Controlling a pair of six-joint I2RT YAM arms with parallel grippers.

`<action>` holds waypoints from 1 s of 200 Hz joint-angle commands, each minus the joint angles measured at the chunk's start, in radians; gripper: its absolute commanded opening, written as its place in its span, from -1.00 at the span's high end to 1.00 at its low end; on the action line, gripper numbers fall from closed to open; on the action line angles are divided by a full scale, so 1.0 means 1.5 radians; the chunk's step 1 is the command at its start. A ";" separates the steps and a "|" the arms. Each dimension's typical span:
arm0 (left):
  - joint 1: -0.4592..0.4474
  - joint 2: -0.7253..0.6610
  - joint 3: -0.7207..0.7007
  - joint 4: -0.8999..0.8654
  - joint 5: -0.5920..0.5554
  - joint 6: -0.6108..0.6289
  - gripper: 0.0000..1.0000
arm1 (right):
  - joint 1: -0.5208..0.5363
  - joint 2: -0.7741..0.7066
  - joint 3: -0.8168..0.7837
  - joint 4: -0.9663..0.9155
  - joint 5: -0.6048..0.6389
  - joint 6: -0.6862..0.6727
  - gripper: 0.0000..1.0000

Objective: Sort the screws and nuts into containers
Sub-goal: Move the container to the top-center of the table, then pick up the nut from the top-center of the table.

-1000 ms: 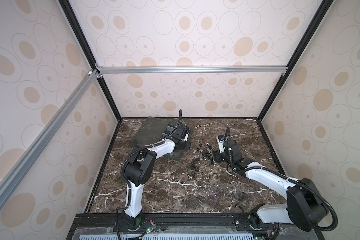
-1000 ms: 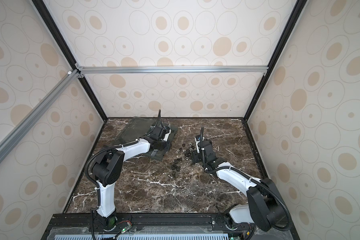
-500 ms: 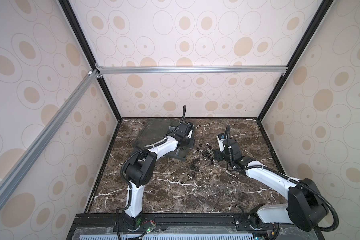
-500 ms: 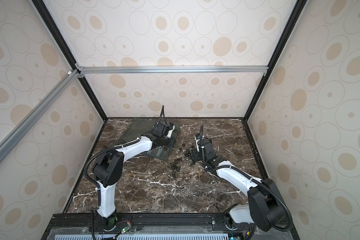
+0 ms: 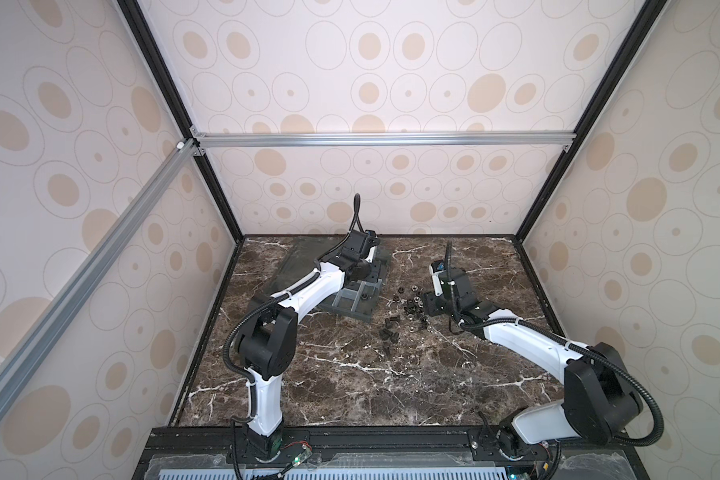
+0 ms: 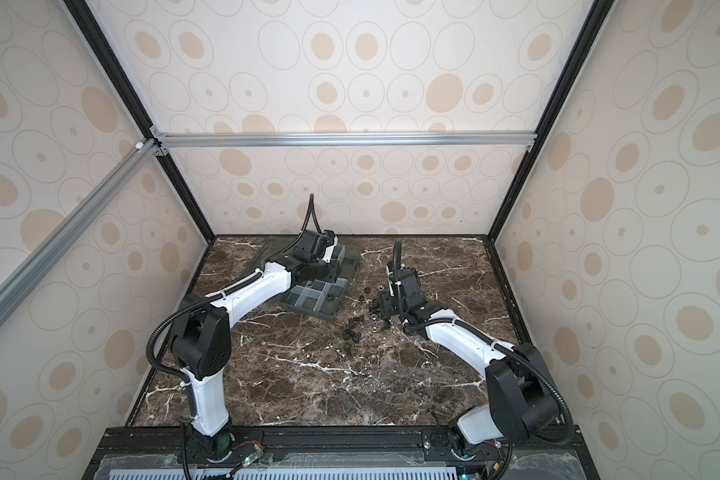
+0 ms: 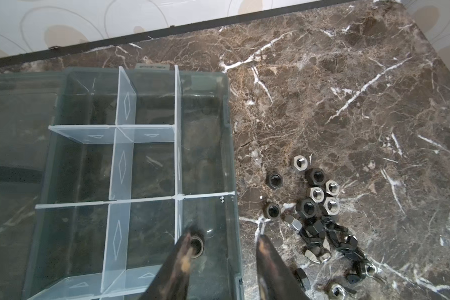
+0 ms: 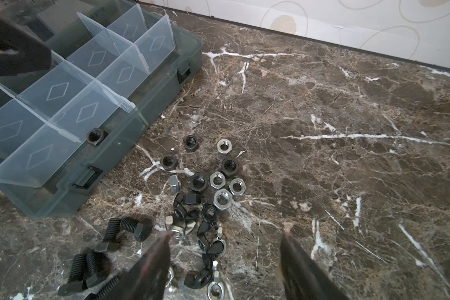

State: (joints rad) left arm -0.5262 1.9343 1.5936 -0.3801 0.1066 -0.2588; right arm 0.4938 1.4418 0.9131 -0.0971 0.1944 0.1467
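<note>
My left tool hangs with fingers apart over the box's corner cell, gripping nothing; one black nut lies in that cell by a fingertip. My right tool hovers spread wide above the loose nuts on the worktop, screws beside them. I judge a drop done; next I must straddle one single nut cleanly.

A dark brown marble table with white veins fills the lower middle of both top views. Left of centre on it sits a translucent grey organizer box. Its flat lid lies to the upper left. Just right of the box lie scattered nuts, and below them are black screws.
</note>
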 commanded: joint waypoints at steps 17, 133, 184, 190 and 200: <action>-0.011 0.074 0.117 -0.073 0.068 0.077 0.17 | 0.004 0.016 0.039 -0.053 0.006 0.041 -0.36; -0.080 0.380 0.448 -0.158 0.037 0.024 0.23 | 0.002 -0.032 -0.067 0.083 0.073 0.039 -0.36; -0.082 0.397 0.445 -0.177 -0.050 0.029 0.15 | 0.002 -0.032 -0.091 0.132 0.061 0.055 -0.37; -0.082 0.399 0.445 -0.177 -0.049 0.032 0.15 | 0.002 -0.033 -0.093 0.136 0.060 0.055 -0.37; -0.082 0.401 0.442 -0.173 -0.047 0.034 0.14 | 0.002 -0.034 -0.096 0.136 0.059 0.055 -0.37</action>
State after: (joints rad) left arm -0.6472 2.5107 2.2181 -0.6048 0.0818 -0.2176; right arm 0.4938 1.4044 0.7902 0.0689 0.2867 0.2195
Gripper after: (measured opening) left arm 0.426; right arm 0.685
